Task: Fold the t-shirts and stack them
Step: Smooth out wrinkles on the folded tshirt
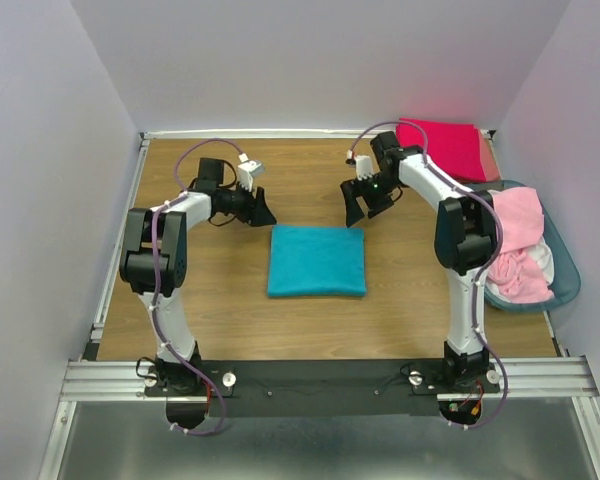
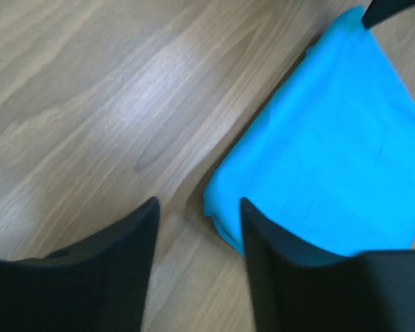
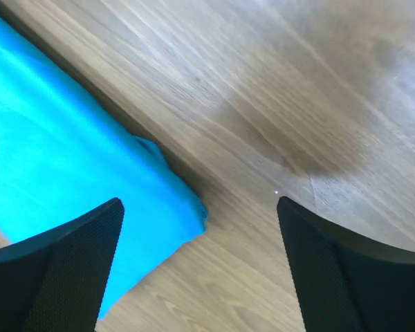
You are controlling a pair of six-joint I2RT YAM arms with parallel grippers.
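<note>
The folded teal t-shirt (image 1: 317, 260) lay in the middle of the table (image 1: 210, 300). The left gripper (image 1: 263, 210) at its 11 o'clock stood partly open and the right gripper (image 1: 368, 208) at 1 o'clock wide open, both empty. The blue basket (image 1: 570, 275) at 3 o'clock held rumpled light pink t-shirts (image 1: 518, 235).

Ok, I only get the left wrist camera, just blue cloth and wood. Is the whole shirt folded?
Observer: Yes, the top view shows the teal t-shirt as a neat folded rectangle in the middle of the table.
Operator: Any more shirts?
Observer: A crimson-pink t-shirt lies flat at the far right corner.
Operator: Messy ones too?
Observer: Light pink t-shirts are heaped in the basket on the right.
</note>
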